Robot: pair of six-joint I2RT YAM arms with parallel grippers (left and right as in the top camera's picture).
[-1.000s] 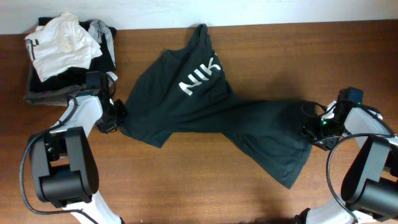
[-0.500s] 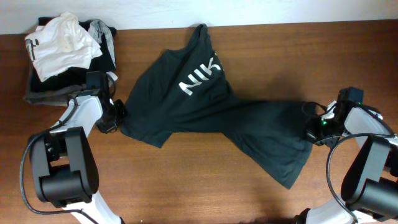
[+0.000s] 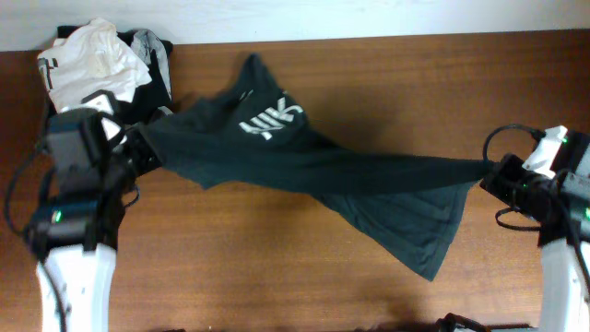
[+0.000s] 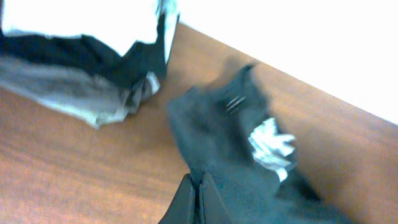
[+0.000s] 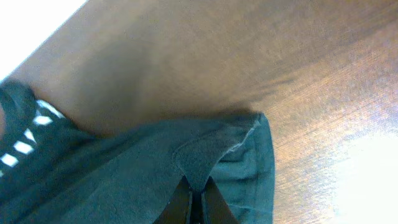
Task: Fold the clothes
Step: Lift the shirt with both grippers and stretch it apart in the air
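The dark shirt (image 3: 323,175) is pulled long across the brown table (image 3: 415,74), from the left side to the right side. The left gripper (image 3: 140,148) is pinched tight on the shirt's left edge, near the white letters (image 3: 265,120). The right gripper (image 3: 493,173) is pinched tight on a corner at the far right end. Between the two grippers the top of the shirt makes a tight, almost straight band that looks lifted off the wood. The rest of the shirt spreads out from that band and lies on the table in a wide flap toward the front right. One thin end pokes up toward the back of the table. In each wrist view the two fingers are closed together with a fold of dark cloth caught between them. A pile (image 3: 97,60) of white, grey and black clothes sits at the back left corner, just beside the left gripper. The left wrist view is blurry.
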